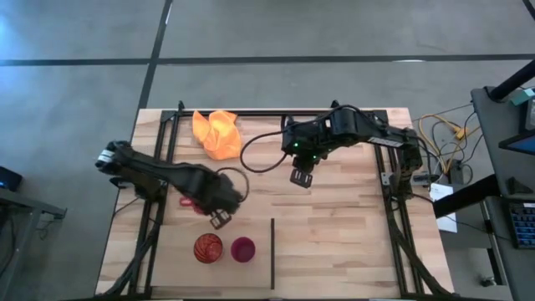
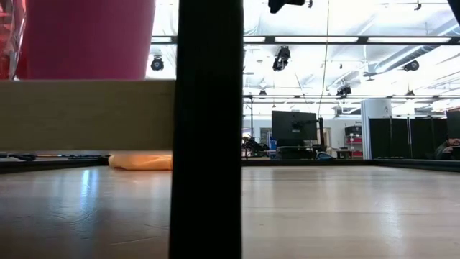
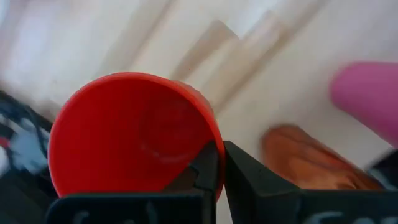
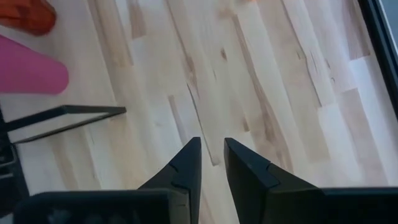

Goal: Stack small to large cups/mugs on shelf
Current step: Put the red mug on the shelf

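My left gripper (image 1: 219, 219) is shut on the red mug (image 3: 130, 130), which shows partly under the arm in the high view (image 1: 188, 201). The orange patterned tumbler (image 1: 208, 247) and the small magenta cup (image 1: 242, 248) stand side by side, mouths up, near the front edge. In the low view the magenta cup (image 2: 90, 36) stands by its base on a raised wooden shelf board (image 2: 86, 115). My right gripper (image 1: 301, 176) hangs over the middle of the table with its fingers close together and empty (image 4: 211, 143). My left gripper pinches the red mug's rim (image 3: 216, 138), with one finger (image 3: 208, 165) inside the mug and the other (image 3: 249, 177) outside its wall. The mug is tilted, its open mouth turned toward the wrist camera. I cannot tell whether its base rests on anything.
A yellow-orange cloth (image 1: 216, 134) lies at the far side of the table. A thin dark upright of the shelf (image 1: 272, 263) stands right of the magenta cup and fills the middle of the low view (image 2: 208, 129). Bare wood lies at the near right.
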`<action>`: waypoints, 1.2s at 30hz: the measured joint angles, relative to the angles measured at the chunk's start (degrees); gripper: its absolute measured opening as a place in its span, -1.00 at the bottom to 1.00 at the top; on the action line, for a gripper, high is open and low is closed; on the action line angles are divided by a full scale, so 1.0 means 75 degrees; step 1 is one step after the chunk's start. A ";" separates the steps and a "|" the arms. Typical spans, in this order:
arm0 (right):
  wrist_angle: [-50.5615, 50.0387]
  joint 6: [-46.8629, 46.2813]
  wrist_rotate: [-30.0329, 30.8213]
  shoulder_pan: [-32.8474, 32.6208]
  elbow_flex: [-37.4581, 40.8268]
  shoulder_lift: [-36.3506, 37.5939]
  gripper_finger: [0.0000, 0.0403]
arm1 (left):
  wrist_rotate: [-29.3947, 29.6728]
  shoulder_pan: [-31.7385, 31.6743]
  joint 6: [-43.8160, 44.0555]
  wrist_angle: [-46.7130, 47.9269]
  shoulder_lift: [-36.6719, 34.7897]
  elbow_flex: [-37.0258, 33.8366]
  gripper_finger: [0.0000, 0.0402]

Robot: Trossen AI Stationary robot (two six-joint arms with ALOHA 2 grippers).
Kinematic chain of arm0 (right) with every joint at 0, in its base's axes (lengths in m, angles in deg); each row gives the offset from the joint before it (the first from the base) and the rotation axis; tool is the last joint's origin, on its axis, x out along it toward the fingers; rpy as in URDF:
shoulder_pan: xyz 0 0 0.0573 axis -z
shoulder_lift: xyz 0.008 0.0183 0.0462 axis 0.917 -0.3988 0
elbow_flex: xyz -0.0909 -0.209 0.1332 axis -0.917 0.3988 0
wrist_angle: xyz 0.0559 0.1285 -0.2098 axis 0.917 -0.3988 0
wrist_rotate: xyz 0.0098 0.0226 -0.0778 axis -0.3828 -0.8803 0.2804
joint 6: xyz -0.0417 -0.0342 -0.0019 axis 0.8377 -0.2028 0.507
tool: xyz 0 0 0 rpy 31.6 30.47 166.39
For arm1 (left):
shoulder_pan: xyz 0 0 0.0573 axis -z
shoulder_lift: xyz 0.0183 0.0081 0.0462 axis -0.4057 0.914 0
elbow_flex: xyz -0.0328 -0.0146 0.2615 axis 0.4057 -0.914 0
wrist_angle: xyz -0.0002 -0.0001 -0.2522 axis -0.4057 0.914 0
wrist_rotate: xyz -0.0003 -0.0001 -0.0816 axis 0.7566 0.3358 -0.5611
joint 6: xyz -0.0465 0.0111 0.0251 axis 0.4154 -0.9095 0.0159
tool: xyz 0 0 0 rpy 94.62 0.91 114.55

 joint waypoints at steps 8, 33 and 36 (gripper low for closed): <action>0.0003 0.0208 0.0003 -0.0002 0.0472 0.0000 -0.68 | 0.0184 0.1872 0.3529 0.0008 -0.0816 -0.0028 -1.00; 0.0108 0.0366 0.0006 -0.0005 0.0631 0.0000 -0.68 | 0.0249 0.4569 0.8321 -0.1793 -0.0105 -0.1406 -1.00; 0.0106 0.0330 0.0006 -0.0005 0.0631 0.0000 -0.68 | 0.0245 0.4569 0.8324 -0.1872 -0.0105 -0.1638 -1.00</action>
